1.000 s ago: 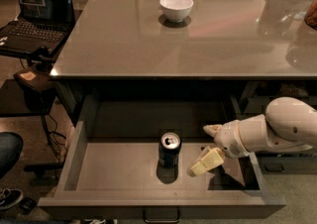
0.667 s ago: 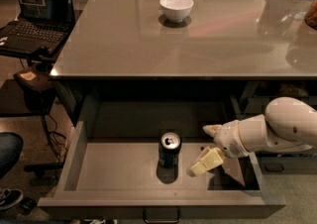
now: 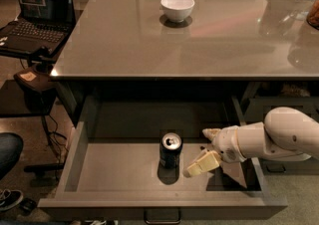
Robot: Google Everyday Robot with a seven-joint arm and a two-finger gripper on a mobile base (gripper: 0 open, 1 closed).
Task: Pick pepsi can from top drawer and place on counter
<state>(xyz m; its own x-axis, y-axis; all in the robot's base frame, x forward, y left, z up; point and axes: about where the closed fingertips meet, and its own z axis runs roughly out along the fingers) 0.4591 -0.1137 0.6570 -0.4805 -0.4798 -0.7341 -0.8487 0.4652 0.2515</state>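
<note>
The gripper [image 3: 197,151] is inside the top drawer [image 3: 107,171], wide open and holding nothing, just beside the standing pepsi can [image 3: 170,150].

Room setting. Upper left: an open black laptop [image 3: 36,7] on a small dark side table [image 3: 12,53], with thin black cables [image 3: 53,125] hanging toward the speckled brown hard floor [image 3: 27,135]. Lower left: a blue-jeaned knee [image 3: 7,152]. The cream two-finger gripper [image 3: 196,152], fingers spread, sits lower centre-right.
</note>
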